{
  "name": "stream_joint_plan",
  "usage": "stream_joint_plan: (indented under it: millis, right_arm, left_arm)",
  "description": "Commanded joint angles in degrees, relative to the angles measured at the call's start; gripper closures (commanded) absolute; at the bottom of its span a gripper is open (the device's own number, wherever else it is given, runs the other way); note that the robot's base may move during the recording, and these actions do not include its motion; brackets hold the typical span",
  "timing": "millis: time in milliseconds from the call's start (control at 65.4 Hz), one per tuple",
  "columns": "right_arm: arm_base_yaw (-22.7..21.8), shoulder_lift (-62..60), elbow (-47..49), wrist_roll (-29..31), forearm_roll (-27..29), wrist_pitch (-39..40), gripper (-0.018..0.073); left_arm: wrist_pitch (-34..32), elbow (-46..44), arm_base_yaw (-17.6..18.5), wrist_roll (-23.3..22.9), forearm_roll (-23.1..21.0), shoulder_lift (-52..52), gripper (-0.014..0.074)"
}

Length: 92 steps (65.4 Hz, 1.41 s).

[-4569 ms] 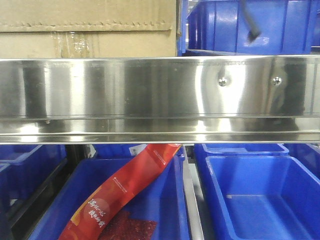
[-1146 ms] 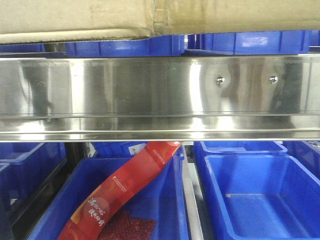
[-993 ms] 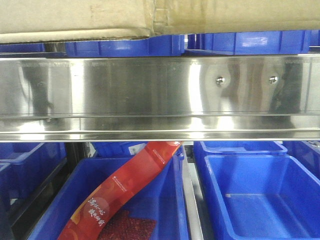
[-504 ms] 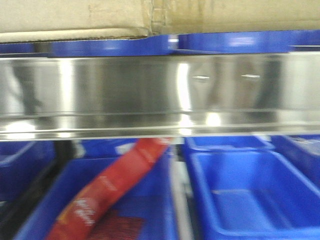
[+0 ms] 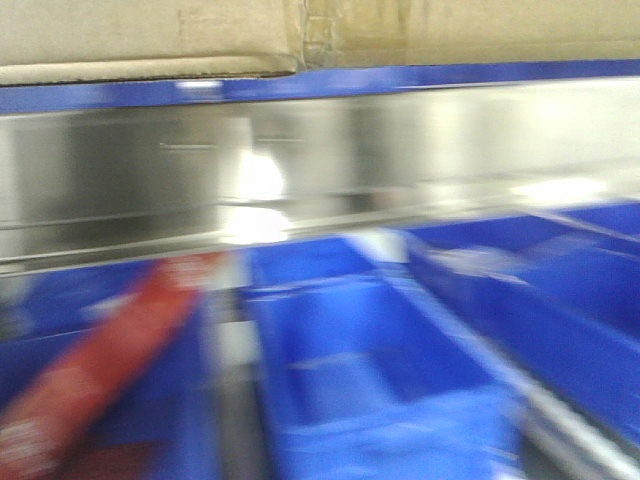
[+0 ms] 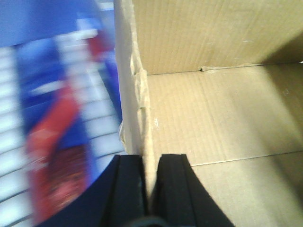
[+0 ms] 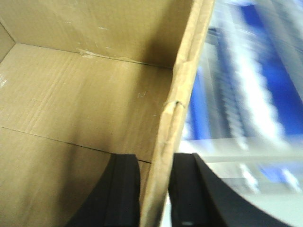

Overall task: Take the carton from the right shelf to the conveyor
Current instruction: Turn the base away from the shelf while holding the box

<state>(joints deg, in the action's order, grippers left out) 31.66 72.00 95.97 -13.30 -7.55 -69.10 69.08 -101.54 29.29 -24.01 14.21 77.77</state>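
The carton [image 6: 213, 118] was open-topped. Its left side wall stood upright between the fingers of the left gripper [image 6: 150, 165], which was clamped on that wall, one finger outside and one inside. The right gripper [image 7: 154, 165] gripped the opposite wall likewise, with the carton floor inward of both. In the front view the carton's underside was above the right shelf [image 5: 130, 180], with a blue strip between them. Below the shelf rail, heavily blurred, were blue bins [image 5: 380, 370] and a red packet [image 5: 90, 370]
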Motion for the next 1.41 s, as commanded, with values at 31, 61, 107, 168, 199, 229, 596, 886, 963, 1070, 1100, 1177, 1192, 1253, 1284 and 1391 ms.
stream_joint_plan:
  millis: [31,61,107,168,199,229,596,886,963,1070,1100,1177,1192,1253,1284,1391]
  right_arm:
    - [0.0,-0.7,0.1,1.0,0.6,3.7,0.0626]
    - [0.0,-0.7,0.1,1.0,0.6,3.7,0.0626]
    - [0.0,-0.7,0.1,1.0,0.6,3.7,0.0626]
    - [0.0,-0.7,0.1,1.0,0.6,3.7,0.0626]
    - [0.0,-0.7,0.1,1.0,0.6,3.7,0.0626]
    - [0.0,-0.7,0.1,1.0,0.6,3.7,0.0626]
    - [0.0,-0.7,0.1,1.0,0.6,3.7,0.0626]
    - [0.0,-0.7,0.1,1.0,0.6,3.7,0.0626]
    - [0.0,-0.7,0.1,1.0,0.6,3.7,0.0626]
    - [0.0,-0.7,0.1,1.0,0.6,3.7,0.0626]
    - [0.0,-0.7,0.1,1.0,0.6,3.7,0.0626]
    - [0.0,-0.7,0.1,1.0,0.6,3.7,0.0626]
    - [0.0,-0.7,0.1,1.0,0.6,3.7,0.0626]
    - [0.0,-0.7,0.1,1.0,0.6,3.7,0.0626]
    - [0.0,-0.7,0.1,1.0,0.6,3.7,0.0626]
    - [0.0,-0.7,0.1,1.0,0.6,3.7,0.0626]
  left_arm:
    - [-2.7,-0.1,0.7,-0.3,-2.0,-0.8,0.0612]
    - [-2.7,-0.1,0.7,-0.3,-2.0,-0.8,0.0612]
    - [-2.7,-0.1,0.7,-0.3,-2.0,-0.8,0.0612]
    - [-2.7,-0.1,0.7,-0.3,-1.9,-0.8,0.0612]
    - [-2.7,-0.1,0.7,-0.3,-1.9,-0.8,0.0612]
    - [-2.7,-0.1,0.7,-0.3,-1.9,-0.8,0.0612]
    - [-2.7,-0.1,0.6,-0.3,-1.8,-0.8,0.0612]
    - [-2.7,-0.1,0.6,-0.3,-1.8,-0.8,0.0612]
    - [-2.7,-0.1,0.6,-0.3,-1.8,-0.8,0.0612]
    - [-2.7,-0.1,0.6,-0.3,-1.8,-0.8,0.0612]
    - [-2.7,-0.1,0.6,-0.3,-1.8,-0.8,0.0612]
    - [-2.7,-0.1,0.6,-0.3,-1.8,-0.8,0.0612]
    - [-2.7,-0.1,0.6,-0.3,-1.8,-0.8,0.0612]
    - [-2.7,-0.1,0.6,-0.3,-1.8,-0.8,0.0612]
    - [-2.7,-0.1,0.6,-0.3,-1.8,-0.8,0.0612]
    - [-2.7,-0.1,0.6,-0.3,-1.8,-0.8,0.0612]
